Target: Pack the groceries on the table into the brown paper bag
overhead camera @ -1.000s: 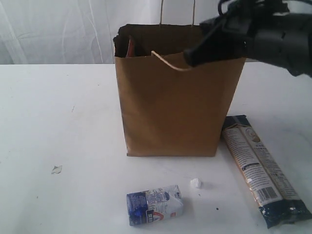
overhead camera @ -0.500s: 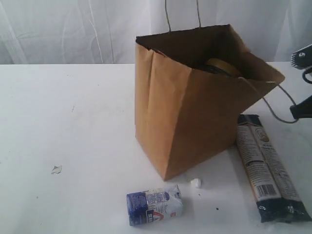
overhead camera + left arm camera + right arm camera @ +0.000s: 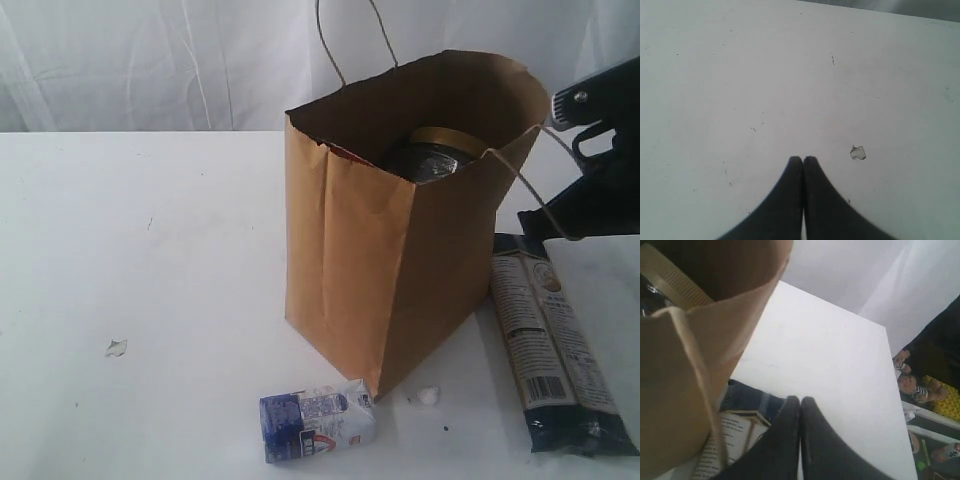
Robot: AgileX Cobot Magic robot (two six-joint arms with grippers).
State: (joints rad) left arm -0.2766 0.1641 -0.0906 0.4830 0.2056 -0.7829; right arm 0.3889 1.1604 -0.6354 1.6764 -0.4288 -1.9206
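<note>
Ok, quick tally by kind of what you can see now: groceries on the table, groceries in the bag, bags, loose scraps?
Groceries on the table: 2 (small blue-white carton, long packet)
Groceries visible in the brown paper bag: 1 (gold-lidded jar); others may be hidden
Bags: 1
Loose scraps: 2 (white crumb, grey scrap)
Total: 6

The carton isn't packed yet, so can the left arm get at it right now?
Probably yes: the carton lies in the open before the bag, though the left gripper is shut.
</note>
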